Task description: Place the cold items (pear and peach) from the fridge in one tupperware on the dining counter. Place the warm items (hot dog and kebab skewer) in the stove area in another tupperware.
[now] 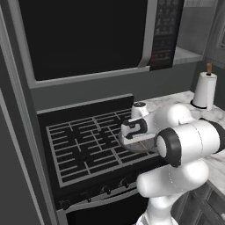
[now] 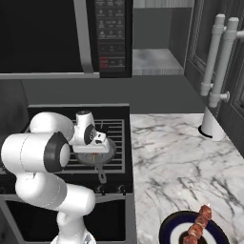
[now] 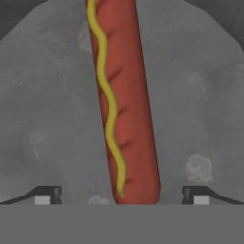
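Observation:
A red hot dog (image 3: 125, 109) with a wavy line of mustard lies lengthwise in a grey pan (image 3: 52, 109) on the stove. My gripper (image 3: 122, 195) hangs straight above it, open. One fingertip stands on each side of the sausage's near end and touches nothing. From the base, the gripper (image 1: 137, 141) (image 2: 94, 150) points down into the pan (image 2: 106, 157) on the front right burner. The kebab skewer (image 2: 198, 223) rests on a dark blue plate (image 2: 167, 229) at the near edge of the marble counter. The pear, peach and tupperware are out of view.
The black stove grates (image 1: 83, 143) spread to the left of the pan. A microwave (image 1: 88, 35) hangs low over the stove. A paper towel roll (image 1: 205, 90) stands at the back of the marble counter (image 2: 176, 152). The pan handle (image 2: 101, 176) points toward the front.

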